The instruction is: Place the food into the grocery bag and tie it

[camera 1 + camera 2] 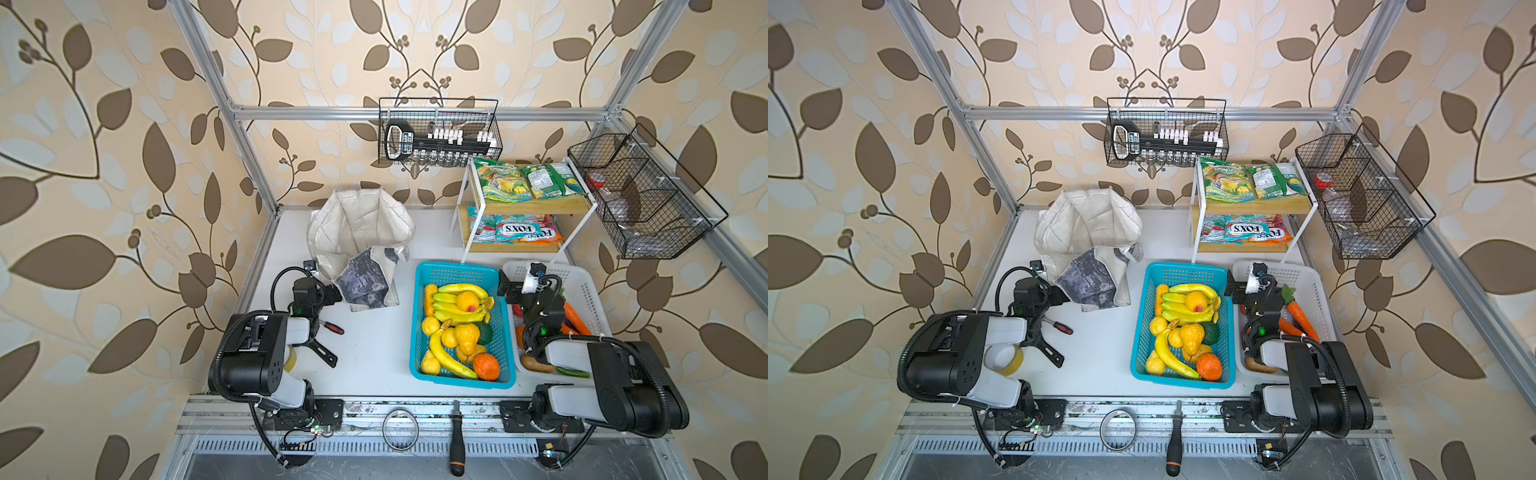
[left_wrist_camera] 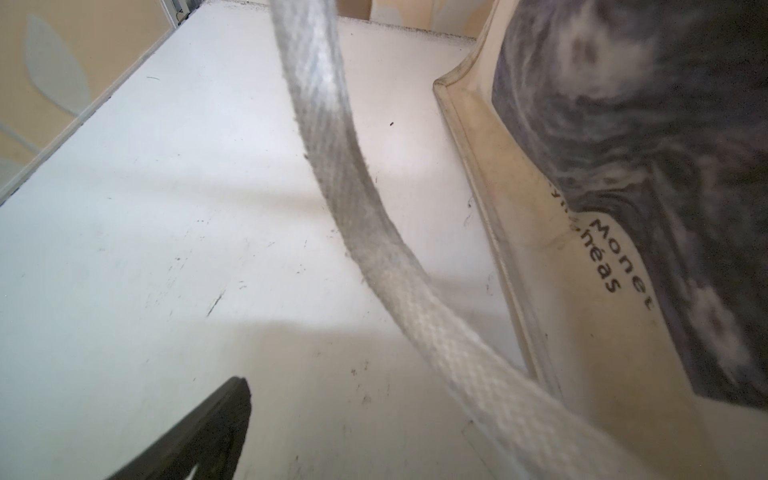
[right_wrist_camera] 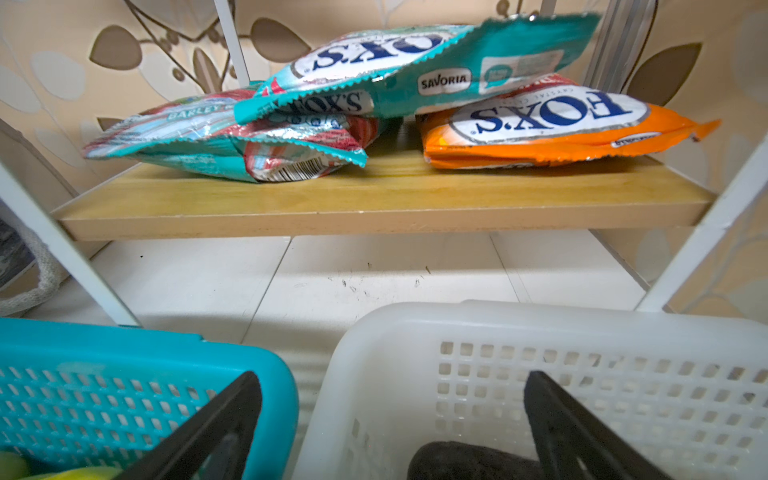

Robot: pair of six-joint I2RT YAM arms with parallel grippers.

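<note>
Basically nothing's packed yet, far as I can tell: all the food has to go in, then the handles need tying.

The grocery bag (image 1: 360, 230) sits at the back left of the table, mouth gaping. The bit of the inside I can see looks empty. It's soft off-white cloth, creased and slumped, with a mottled grey-blue print folded over the front, so I'd expect it to flop around. Its woven strap handle (image 2: 345, 174) loops loose across the left wrist view, untied.

The blue basket (image 1: 457, 266) and white basket (image 1: 582, 291) are rigid perforated plastic, side by side on the right.

The two snack packets (image 1: 498, 183) lie flat on the top wooden shelf of the rack. They're puffy, made of crinkly, shiny green-and-yellow film.

The left gripper (image 1: 333, 294) is just beside the bag's printed panel with its jaws apart. Only one finger shows in its wrist view, and I can't see the strap pinched. The right gripper (image 3: 392, 380) hangs where the two baskets meet, jaws wide apart and empty, facing the FOX'S packets (image 3: 540, 120) on the lower shelf.

The toy carrot (image 1: 577, 318) lies in the white basket right by the right arm, a smooth orange taper. The small yellow toy fruits (image 1: 430, 325) are in the blue basket among the bananas, rounded and a bit lumpy.
</note>
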